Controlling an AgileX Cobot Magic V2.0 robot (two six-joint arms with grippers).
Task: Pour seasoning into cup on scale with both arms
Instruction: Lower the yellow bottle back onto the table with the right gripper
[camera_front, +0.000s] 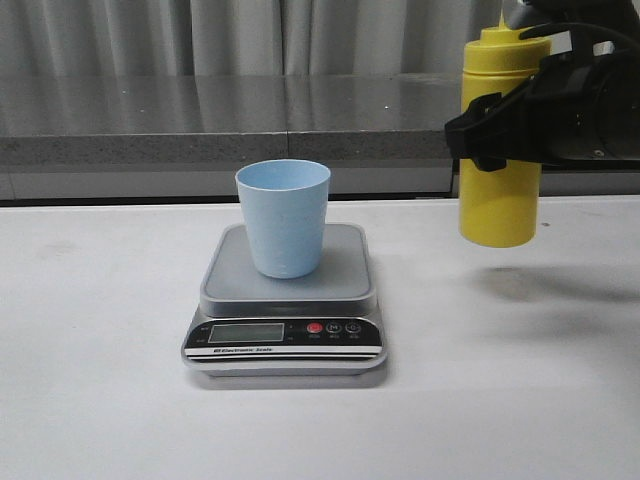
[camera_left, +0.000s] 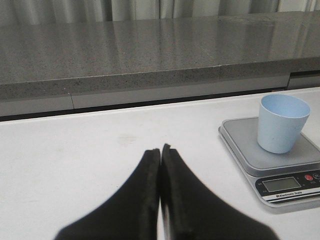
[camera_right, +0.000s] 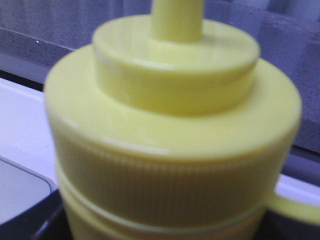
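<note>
The light blue cup (camera_front: 284, 218) stands upright on the grey platform of the scale (camera_front: 345, 275) at the table's middle. It also shows in the left wrist view (camera_left: 281, 122), on the scale (camera_left: 245, 140). My right gripper (camera_front: 497, 132) is shut on the yellow seasoning bottle (camera_front: 498, 205) and holds it upright above the table, right of the scale. The bottle's ribbed cap (camera_right: 170, 165) fills the right wrist view, and the fingers are hidden there. My left gripper (camera_left: 161, 150) is shut and empty, high over the table left of the scale. It is out of the front view.
A grey stone ledge (camera_front: 200, 120) runs along the back of the white table (camera_front: 100, 380), with curtains behind. The bottle's shadow (camera_front: 530, 285) lies on the table right of the scale.
</note>
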